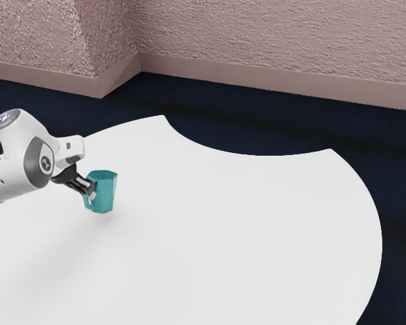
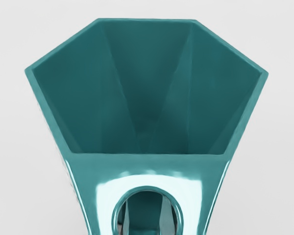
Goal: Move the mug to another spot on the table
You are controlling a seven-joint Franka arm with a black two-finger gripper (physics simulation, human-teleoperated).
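A teal mug [image 1: 104, 191] with a six-sided rim stands on the white table [image 1: 223, 230] toward the exterior view's left, leaning slightly. My gripper [image 1: 88, 187] reaches in from the left and is shut on the mug's handle side. The wrist view looks down into the hollow mug [image 2: 147, 93], and its handle [image 2: 147, 196], pierced by a round hole, lies directly under my hand. I cannot tell whether the mug's base touches the table or hangs just above it.
The white table has a curved far edge [image 1: 257, 152] and a rounded right edge [image 1: 375, 223], with dark blue floor [image 1: 271, 108] beyond. A pinkish wall [image 1: 257, 34] runs along the back. The tabletop stretches bare to the mug's right.
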